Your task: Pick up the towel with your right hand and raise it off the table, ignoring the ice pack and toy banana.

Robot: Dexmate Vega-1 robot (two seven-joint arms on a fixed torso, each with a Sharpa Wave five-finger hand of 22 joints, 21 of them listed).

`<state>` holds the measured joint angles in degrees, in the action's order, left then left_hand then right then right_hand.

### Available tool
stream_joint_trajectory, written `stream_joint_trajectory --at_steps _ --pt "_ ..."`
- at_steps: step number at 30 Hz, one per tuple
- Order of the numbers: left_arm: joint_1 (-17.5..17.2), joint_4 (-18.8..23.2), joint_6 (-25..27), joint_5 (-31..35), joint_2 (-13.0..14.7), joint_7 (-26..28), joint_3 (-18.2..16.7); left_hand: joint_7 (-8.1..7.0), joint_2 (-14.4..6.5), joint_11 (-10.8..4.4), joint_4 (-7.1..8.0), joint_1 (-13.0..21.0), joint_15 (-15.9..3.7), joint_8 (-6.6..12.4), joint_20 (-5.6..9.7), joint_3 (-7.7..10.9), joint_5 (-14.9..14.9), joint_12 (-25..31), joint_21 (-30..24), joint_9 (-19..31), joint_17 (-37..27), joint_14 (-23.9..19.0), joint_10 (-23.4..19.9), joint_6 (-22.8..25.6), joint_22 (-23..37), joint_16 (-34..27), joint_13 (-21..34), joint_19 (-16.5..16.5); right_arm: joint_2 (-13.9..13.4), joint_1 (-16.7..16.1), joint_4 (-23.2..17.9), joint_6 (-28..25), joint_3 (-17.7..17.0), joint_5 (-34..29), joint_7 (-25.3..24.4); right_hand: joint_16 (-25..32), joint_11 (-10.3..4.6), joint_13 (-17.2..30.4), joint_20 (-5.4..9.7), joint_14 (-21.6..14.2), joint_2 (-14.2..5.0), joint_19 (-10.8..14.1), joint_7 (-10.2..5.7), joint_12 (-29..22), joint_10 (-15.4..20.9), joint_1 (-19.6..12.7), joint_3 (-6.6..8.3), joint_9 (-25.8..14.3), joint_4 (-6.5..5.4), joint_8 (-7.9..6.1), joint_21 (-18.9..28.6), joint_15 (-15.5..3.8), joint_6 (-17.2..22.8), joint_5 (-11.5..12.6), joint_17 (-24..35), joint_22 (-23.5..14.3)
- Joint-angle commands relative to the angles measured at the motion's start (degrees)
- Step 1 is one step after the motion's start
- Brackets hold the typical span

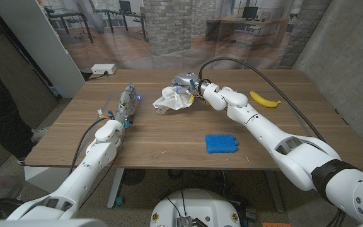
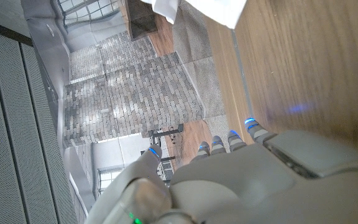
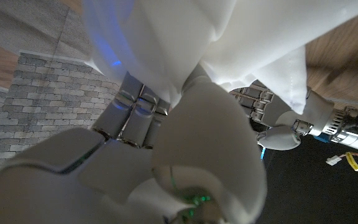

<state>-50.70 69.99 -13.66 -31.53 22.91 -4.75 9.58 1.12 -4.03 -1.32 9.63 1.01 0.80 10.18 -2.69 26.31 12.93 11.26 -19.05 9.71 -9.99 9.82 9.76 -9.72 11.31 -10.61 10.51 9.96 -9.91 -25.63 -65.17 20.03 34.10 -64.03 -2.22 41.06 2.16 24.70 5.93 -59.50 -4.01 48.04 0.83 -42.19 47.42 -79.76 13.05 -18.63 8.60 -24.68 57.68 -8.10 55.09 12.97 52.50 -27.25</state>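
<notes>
**Presently: towel gripped at the far side, lift not proven secure**

Presently the right robot hand [image 1: 191,86] is closed on the towel [image 1: 172,99], which hangs bunched over the far middle of the surface [image 1: 169,135]. In the right wrist view the fingers [image 3: 135,115] are wrapped into white cloth, with folds draping over and past the thumb. Whether the whole towel is off the wood cannot be told; in the head view its lower folds appear to hang close to the surface or touch it.

Risks noted:

- The grip appears to take a gathered bunch, not the full cloth. Loose folds could slide out as weight comes onto them, and the towel would drop back.
- A trailing edge may drag on the surface if the raise is too shallow, leaving the task unfinished.
- The left robot hand [image 1: 126,104] waits just left of the towel, fingers extended and holding nothing. A sideways swing of the cloth could brush it.
- The toy banana [image 1: 265,99] lies far right and the ice pack [image 1: 222,142] near centre, both well apart from the towel; a straight upward lift should leave them undisturbed.
</notes>
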Motion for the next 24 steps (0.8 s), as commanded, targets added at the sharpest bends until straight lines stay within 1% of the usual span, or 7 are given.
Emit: stream_joint_trajectory --at_steps 1,6,19,20,21,24 --pt "-0.38 0.52 0.54 -0.2 0.19 -0.19 0.13 -0.17 -3.61 0.21 -0.08 0.13 0.09 0.28 -0.33 -0.21 0.25 0.19 0.15 0.24 -0.16 8.56 5.33 -5.28 0.27 -0.04 0.34 1.82 -0.13 -1.08 -2.71 0.95 -1.06 -0.37 -2.46 -0.27 -0.71 2.38 6.19 -2.1 -3.52 -0.42 0.36 -2.07 0.24 -3.76 0.02 -0.96 -0.36 0.19 0.73 -4.67 0.47 -0.2 0.33 -0.08" --pt "-0.35 0.39 0.28 -0.18 0.23 -0.3 0.11 -0.19 -3.6 0.23 -0.11 0.17 0.05 0.28 -0.35 -0.23 0.24 0.2 0.17 0.24 -0.15 8.59 5.31 -5.28 0.27 -0.03 0.34 1.81 -0.01 -1.18 -3.25 1.18 -1.36 -0.49 -3.11 -0.7 -0.78 2.47 6.19 -2.01 -3.56 -0.75 0.53 -2.08 0.14 -3.79 0.02 -1.1 -0.41 0.35 1.35 -4.68 0.32 -0.3 0.65 -0.08" --pt "0.1 -0.48 -0.14 -0.34 0.11 -0.91 -0.03 -0.19 -3.58 0.21 -0.17 0.22 0.1 0.26 -0.45 -0.27 0.24 0.21 0.25 0.24 -0.14 8.57 5.31 -5.3 0.27 -0.05 0.34 1.84 0.32 -1.06 -4.09 1.9 -1.91 -1.19 -7.0 -1.33 -1.01 2.61 6.13 -2.1 -3.63 -1.3 0.29 -2.08 -0.02 -3.79 0.01 -1.16 -0.51 0.6 2.43 -4.67 0.38 -0.44 1.24 0.0" --pt "0.16 -0.57 -0.17 -0.34 0.1 -0.97 -0.05 -0.16 -3.58 0.21 -0.17 0.23 0.12 0.27 -0.44 -0.27 0.24 0.22 0.23 0.24 -0.14 8.54 5.29 -5.28 0.27 -0.06 0.34 1.8 0.33 -1.03 -4.15 1.93 -1.94 -1.25 -7.21 -1.38 -0.9 2.62 6.14 -2.11 -3.65 -1.35 0.48 -2.07 -0.02 -3.78 0.01 -1.18 -0.53 0.64 2.52 -4.66 0.31 -0.45 1.29 0.01" --pt "0.2 -0.64 -0.2 -0.34 0.08 -1.0 -0.06 -0.2 -3.57 0.22 -0.18 0.23 0.1 0.27 -0.44 -0.27 0.24 0.22 0.24 0.24 -0.14 8.55 5.3 -5.27 0.27 -0.05 0.34 1.79 0.34 -1.02 -4.21 1.92 -1.96 -1.36 -7.51 -1.44 -0.96 2.69 6.11 -2.11 -3.63 -1.41 0.25 -2.11 -0.02 -3.79 0.0 -1.24 -0.52 0.62 2.62 -4.67 0.34 -0.46 1.35 0.03" --pt "0.31 -0.79 -0.17 -0.36 0.08 -1.17 -0.09 -0.2 -3.57 0.21 -0.18 0.24 0.08 0.27 -0.45 -0.29 0.23 0.23 0.25 0.24 -0.14 8.54 5.27 -5.26 0.27 -0.06 0.34 1.78 0.38 -0.98 -4.3 1.99 -2.14 -1.41 -8.18 -1.65 -0.94 2.64 6.09 -2.12 -3.65 -1.69 0.22 -2.03 -0.12 -3.8 0.01 -1.3 -0.54 0.72 2.93 -4.66 0.25 -0.5 1.54 0.08"
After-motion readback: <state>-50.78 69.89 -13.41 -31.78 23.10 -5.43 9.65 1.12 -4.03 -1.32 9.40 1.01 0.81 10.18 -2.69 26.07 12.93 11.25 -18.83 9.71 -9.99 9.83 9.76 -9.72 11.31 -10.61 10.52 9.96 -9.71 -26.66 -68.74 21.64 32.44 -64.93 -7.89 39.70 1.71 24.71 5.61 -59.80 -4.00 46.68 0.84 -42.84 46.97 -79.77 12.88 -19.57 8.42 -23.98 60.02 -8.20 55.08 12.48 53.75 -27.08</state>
